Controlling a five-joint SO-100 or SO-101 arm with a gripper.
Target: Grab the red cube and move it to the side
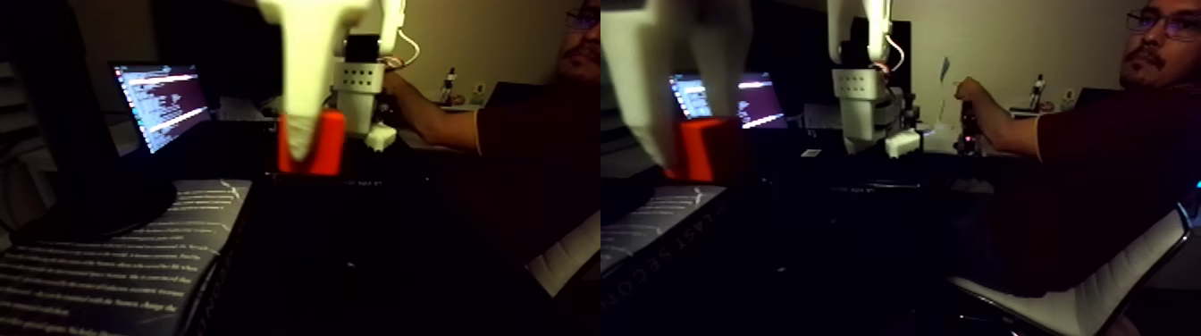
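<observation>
Darkness swallowed most of the table [375,268], leaving its surface hard to read in the fixed view. White plastic fingers of the end effector [304,147] dropped from the upper left of the frame, cut off at the top, and clasped the red cube [331,143], smooth and plain-faced, left of centre. A lit laptop screen [165,103] glowed behind. Printed pages [116,268] lay lower left. A person's forearm [438,121] reached in from the right.

White claw [308,147] hangs downward, fingers apart around the red cube.
</observation>
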